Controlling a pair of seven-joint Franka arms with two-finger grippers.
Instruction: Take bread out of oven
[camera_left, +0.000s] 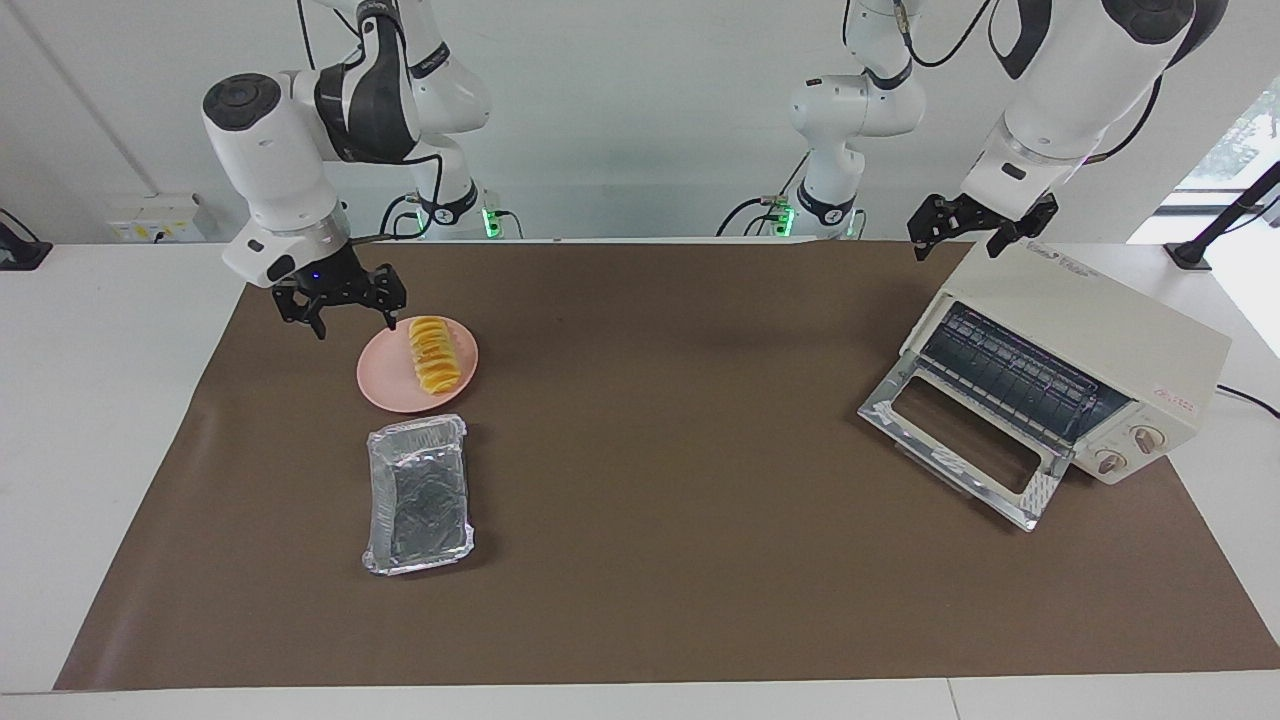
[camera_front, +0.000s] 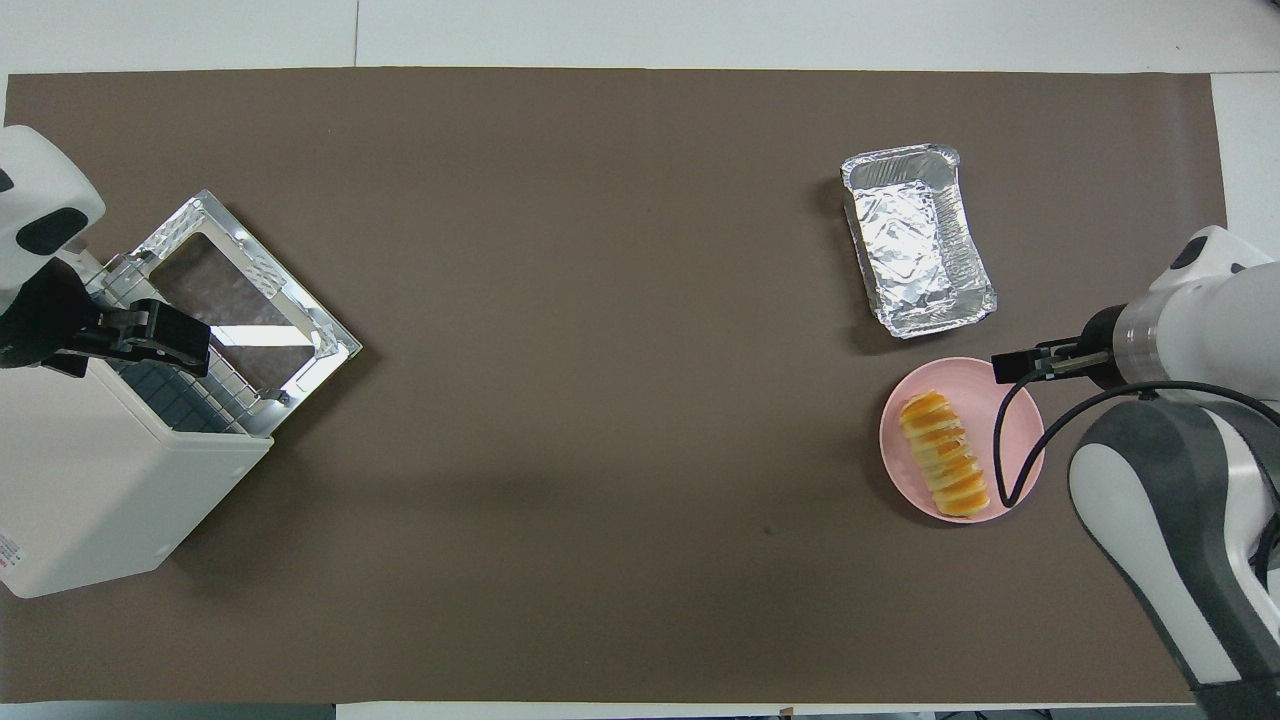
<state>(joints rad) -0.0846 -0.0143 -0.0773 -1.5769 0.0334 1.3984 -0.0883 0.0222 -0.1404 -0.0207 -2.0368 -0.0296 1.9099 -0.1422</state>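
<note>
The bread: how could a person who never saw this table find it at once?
Look at the right arm's end of the brown mat, beside the crinkled foil tray. There the bread lies on a round pink plate: a small ridged golden loaf, the only food in view.

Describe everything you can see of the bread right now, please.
The small golden yellow-orange ridged bread loaf looks intact, its slice-like segments running crosswise along its length. It lies flat on the round pink plate, shorter than the plate is wide, at the right arm's end of the table, out of the cream-white toaster oven. Only the plate touches it. The right tool hangs open over the plate's edge, apart from the loaf.
</note>
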